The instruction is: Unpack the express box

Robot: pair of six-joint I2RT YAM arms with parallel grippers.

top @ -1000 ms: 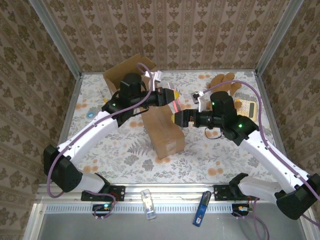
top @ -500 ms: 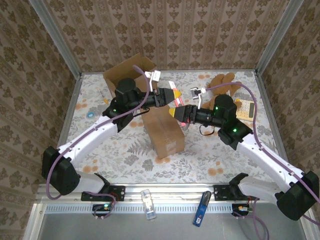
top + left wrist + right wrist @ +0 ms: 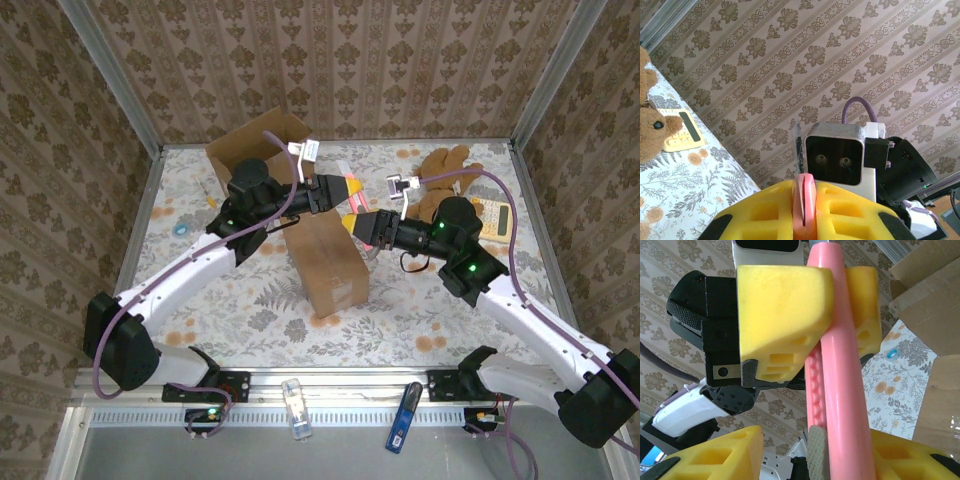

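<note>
Pink cutter (image 3: 840, 365) is clamped tight in my left claw (image 3: 349, 190), above the express box (image 3: 325, 262). My right claw (image 3: 360, 223) straddles the cutter, half open, a gap on one side.

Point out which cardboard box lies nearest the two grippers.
The long box mid-table, just under where the left gripper and right gripper meet; the other box stands in the back left corner.

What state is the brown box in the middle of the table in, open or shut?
Shut: the top view shows the box with a flat closed top, no flaps raised.
</note>
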